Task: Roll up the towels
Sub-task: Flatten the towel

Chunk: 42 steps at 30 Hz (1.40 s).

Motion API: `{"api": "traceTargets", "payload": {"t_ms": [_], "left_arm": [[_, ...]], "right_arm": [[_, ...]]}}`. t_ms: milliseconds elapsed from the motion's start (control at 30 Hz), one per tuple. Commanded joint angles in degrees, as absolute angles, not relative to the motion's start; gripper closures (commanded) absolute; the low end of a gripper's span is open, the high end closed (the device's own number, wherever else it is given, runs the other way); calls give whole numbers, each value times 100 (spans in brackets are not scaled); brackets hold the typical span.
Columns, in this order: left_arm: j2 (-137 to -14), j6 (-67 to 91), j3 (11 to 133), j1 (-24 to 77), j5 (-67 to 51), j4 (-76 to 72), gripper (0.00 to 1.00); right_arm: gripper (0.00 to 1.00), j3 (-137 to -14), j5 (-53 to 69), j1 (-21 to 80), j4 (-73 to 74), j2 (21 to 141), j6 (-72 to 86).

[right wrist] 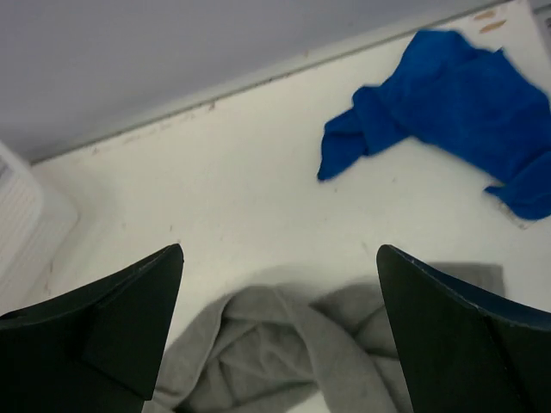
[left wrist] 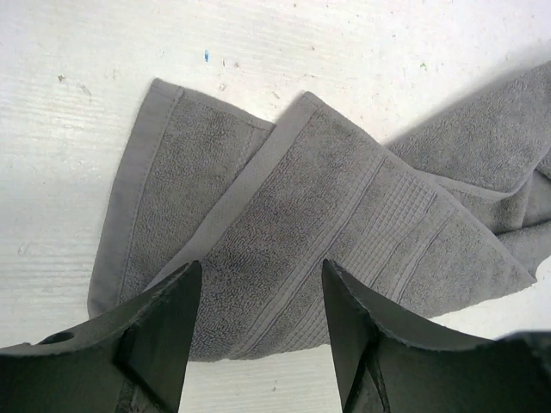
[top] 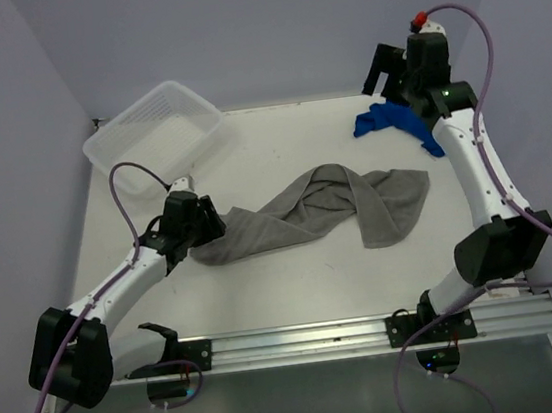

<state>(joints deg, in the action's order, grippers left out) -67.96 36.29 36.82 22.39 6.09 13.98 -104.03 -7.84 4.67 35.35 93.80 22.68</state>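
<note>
White worktop (top: 296, 285) between pale lilac walls (top: 264, 27), with both arm bases bolted along the near rail. At near left, the left pincer (left wrist: 260, 265) sits low over the left end of the grey towel (top: 326, 205), jaws partly spread and gripping nothing. The wrist view shows that end lying flat, two hemmed corners overlapping, with the dark fingers (left wrist: 168, 327) standing to either side of the cloth's edge; whether they touch it cannot be told. The grey towel stretches unrolled across the middle of the worktop as a long, twisted band, doubling back on itself right of centre. Farther back at right, the blue towel (top: 391, 120) lies bunched near the rear edge, well apart from the grey one and partly hidden by the right arm. The right pincer (right wrist: 280, 249) hangs above that corner, jaws wide and empty. A ribbed white basket (top: 112, 146) stands in the far left corner.
</note>
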Motion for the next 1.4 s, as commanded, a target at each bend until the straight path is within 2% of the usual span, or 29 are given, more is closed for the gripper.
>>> {"api": "traceTargets", "payload": {"t_ms": [0,200,300,500,567,600,700,867,1067,1367], "left_arm": [[-6785,3384,3920,2197,756,1258,38],[-6838,3200,3867,2197,493,819,36],[-6917,3103,3780,2197,203,511,35],[-7329,2883,3954,2224,254,456,34],[-7628,2865,4199,2285,578,553,34],[-7759,2978,4314,2294,711,771,34],[-8287,3154,4789,2303,896,1010,34],[-8876,3339,5456,2320,642,923,34],[-9738,4015,6485,2434,905,2055,37],[-10467,4543,7145,2856,1212,2803,39]], "right_arm": [[1,-9205,-360,1071,3358,8422,2461],[2,-6937,-808,2354,3287,7349,2382],[9,-6014,-958,2645,3401,6936,2469],[30,-4309,-1221,2654,3287,6005,2812],[37,-4097,-1187,2646,3209,5828,2926],[47,-4000,-1195,2646,3173,5731,2970],[55,-3701,-1248,2646,3129,5704,3023],[59,-3463,-1186,2646,2998,5827,3041],[61,-3340,-1169,2646,2892,5880,3067],[60,-3164,-1169,2645,2689,5836,2892]]}}
